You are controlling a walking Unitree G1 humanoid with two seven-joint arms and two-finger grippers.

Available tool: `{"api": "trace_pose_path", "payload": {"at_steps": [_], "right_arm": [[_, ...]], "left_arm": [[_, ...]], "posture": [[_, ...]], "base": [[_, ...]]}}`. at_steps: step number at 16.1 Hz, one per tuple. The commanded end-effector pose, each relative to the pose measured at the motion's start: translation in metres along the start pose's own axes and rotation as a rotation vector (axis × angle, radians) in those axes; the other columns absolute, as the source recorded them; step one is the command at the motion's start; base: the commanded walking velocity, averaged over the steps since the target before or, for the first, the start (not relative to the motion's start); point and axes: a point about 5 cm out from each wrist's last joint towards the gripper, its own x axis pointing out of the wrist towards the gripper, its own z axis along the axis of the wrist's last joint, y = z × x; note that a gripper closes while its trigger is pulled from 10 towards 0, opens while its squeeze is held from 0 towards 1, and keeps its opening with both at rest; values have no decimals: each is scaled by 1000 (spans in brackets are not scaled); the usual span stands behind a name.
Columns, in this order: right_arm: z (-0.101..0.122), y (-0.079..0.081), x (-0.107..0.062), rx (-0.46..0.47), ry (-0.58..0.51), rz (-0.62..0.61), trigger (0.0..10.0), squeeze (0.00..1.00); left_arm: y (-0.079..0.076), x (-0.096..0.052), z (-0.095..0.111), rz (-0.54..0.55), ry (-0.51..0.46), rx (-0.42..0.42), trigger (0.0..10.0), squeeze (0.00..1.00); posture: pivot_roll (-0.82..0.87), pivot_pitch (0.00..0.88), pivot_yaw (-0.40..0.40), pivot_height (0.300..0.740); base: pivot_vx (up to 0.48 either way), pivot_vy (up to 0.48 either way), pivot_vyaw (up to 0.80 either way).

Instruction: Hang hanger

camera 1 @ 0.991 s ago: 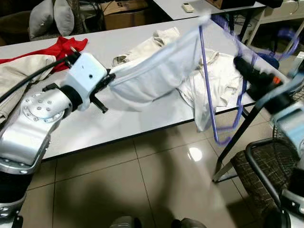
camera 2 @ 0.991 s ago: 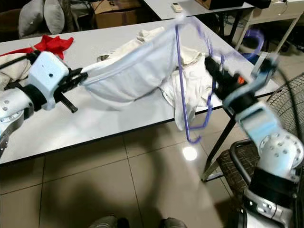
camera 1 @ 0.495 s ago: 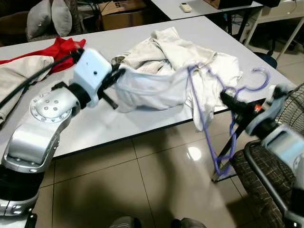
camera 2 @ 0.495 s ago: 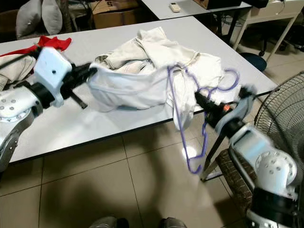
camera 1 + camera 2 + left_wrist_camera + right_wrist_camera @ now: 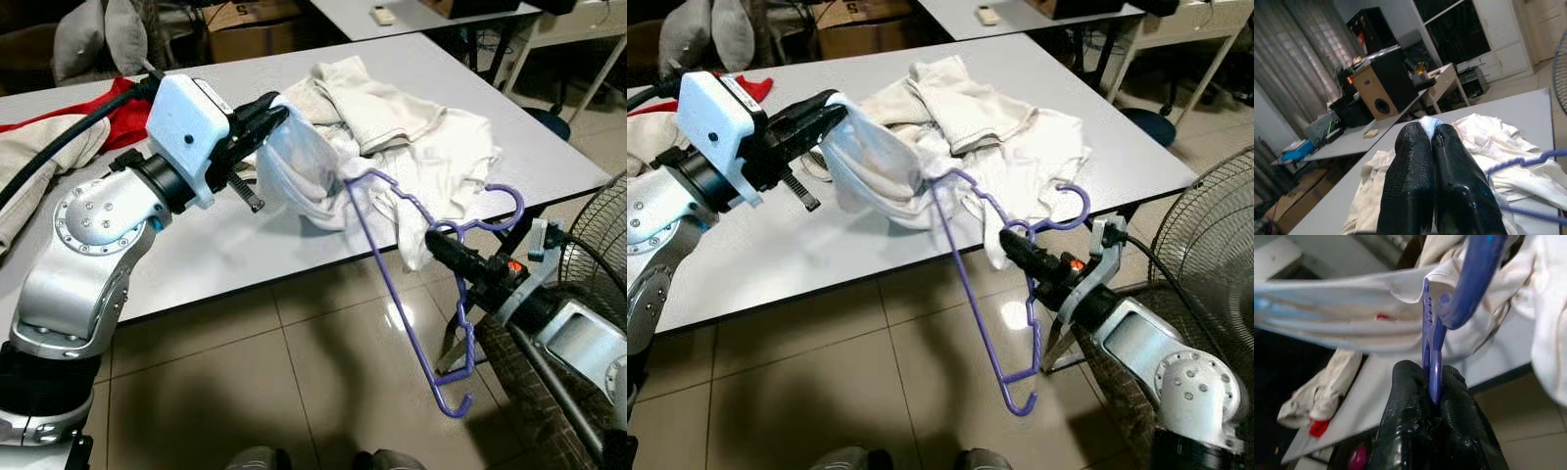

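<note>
A purple plastic hanger (image 5: pixel 411 294) hangs tilted off the table's front edge, its hook (image 5: pixel 495 211) up and one end well above the floor. My right gripper (image 5: pixel 441 250) is shut on the hanger just below the hook, with the purple bar pinched between its black fingers (image 5: pixel 1415 396). My left gripper (image 5: pixel 269 113) is shut on a corner of a white garment (image 5: pixel 299 166) and holds it raised above the table. One hanger arm reaches into that garment. In the left wrist view a bit of white cloth (image 5: pixel 1429 123) shows between the fingertips.
A grey table (image 5: pixel 225 245) carries a pile of cream clothes (image 5: pixel 402 127), a red cloth (image 5: pixel 118 103) and a beige garment (image 5: pixel 39 162) at the left. A fan grille (image 5: pixel 1205 284) and a black mesh chair (image 5: pixel 549 382) stand at the right. Glossy tiled floor lies below.
The right gripper brought the hanger down and nearer me, off the table edge. The left gripper drew the white garment in, so it now bunches by the fingers instead of stretching across.
</note>
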Motion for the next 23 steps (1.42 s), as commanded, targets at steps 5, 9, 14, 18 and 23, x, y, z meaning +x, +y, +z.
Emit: {"api": "trace_pose_path", "payload": {"at_steps": [5, 9, 14, 18, 23], "right_arm": [[-10, -12, 4, 46, 90, -27, 10000, 0], [-13, -13, 7, 56, 112, -11, 10000, 0], [-18, -18, 22, 104, 107, 22, 10000, 0], [-18, -29, 38, 187, 40, 18, 10000, 0], [-25, -32, 60, 240, 43, 56, 10000, 0]], "left_arm": [[-14, -4, 16, -138, -96, 13, 0, 0], [-13, -1, 24, -137, -136, 21, 0, 0], [-17, 3, 39, -193, -197, -52, 0, 0], [-23, 2, 33, -247, -125, -83, 0, 0], [-20, 4, 28, -261, -75, -70, 0, 0]], "posture": [[-170, 78, 10, 740], [-166, 63, -4, 740], [-153, 52, 6, 740], [-134, 46, 20, 740], [-113, 44, 43, 740]], "base": [[0, 0, 0], [0, 0, 0], [0, 0, 0], [0, 0, 0], [0, 0, 0]]}}
